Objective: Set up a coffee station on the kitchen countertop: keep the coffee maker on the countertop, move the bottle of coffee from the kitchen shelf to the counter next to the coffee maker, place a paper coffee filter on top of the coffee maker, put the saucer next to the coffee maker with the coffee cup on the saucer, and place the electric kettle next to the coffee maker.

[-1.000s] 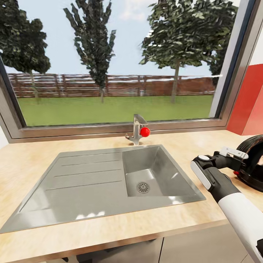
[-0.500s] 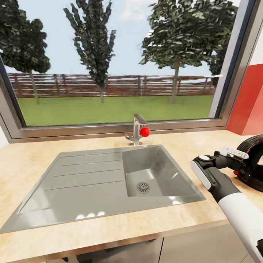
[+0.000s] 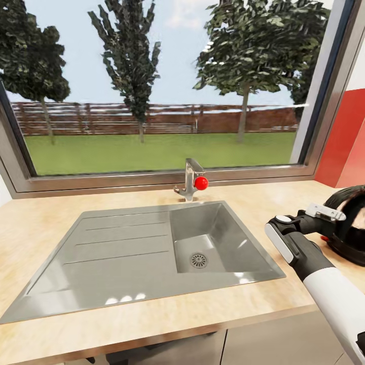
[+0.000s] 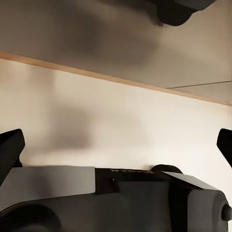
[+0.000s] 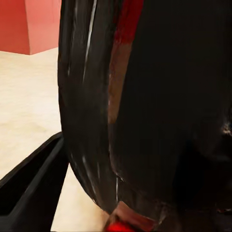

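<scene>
- left tool [image 4: 116, 193] is nearest, hanging low in front of a pale cabinet face under the counter lip; its dark fingertips [image 4: 10, 150] sit far out at either side with nothing between, so it's spread wide and idle
- right arm [image 3: 324, 284] reaches out over the counter [image 3: 45, 228] past the sink [image 3: 152, 248]; right tool [image 3: 329, 223] is right up against the electric kettle [image 3: 350, 223] at the counter's right end, by the red wall
- what's changed: arm and camera are basically where they were a second ago, but the kettle's dark rounded top now sits a touch higher and shows a pale patch inside; looks to me like it just got nudged or tipped
- right wrist view is glossy black kettle body [image 5: 159, 96] pressed close, one finger [image 5: 29, 179] beside it; can't tell whether that tool is pinching yet
- my read: the kettle grab is starting; coffee maker isn't anywhere I can see, so carrying comes next
- furthest back: faucet [image 3: 191, 185], then the window [image 3: 152, 76]
</scene>
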Available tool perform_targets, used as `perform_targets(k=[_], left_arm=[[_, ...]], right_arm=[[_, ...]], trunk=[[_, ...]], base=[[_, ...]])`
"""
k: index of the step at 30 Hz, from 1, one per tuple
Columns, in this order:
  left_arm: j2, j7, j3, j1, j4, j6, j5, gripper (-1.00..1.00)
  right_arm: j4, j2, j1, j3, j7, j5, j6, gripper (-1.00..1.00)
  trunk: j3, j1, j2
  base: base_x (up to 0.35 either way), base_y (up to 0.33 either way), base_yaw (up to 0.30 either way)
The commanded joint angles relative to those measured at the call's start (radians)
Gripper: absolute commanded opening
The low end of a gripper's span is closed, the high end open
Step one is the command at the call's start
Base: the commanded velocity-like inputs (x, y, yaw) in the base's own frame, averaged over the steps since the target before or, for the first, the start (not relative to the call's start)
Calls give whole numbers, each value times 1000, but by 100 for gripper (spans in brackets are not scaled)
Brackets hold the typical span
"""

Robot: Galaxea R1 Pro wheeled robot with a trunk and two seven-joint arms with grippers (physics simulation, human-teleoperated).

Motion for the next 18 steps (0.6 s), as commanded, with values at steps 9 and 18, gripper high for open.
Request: perform_targets(k=[9,18], left_arm=[[0,-2,-5,-1,1,-7,2,100],[0,-2,-5,-1,1,-7,2,100]], right_arm=[[-1,-3,-1,5,-7,-9,7,-100],[-1,-3,-1,5,-7,-9,7,-100]], trunk=[[-1,0,-1],[-1,0,-1]], base=[[0,0,0],[0,0,0]])
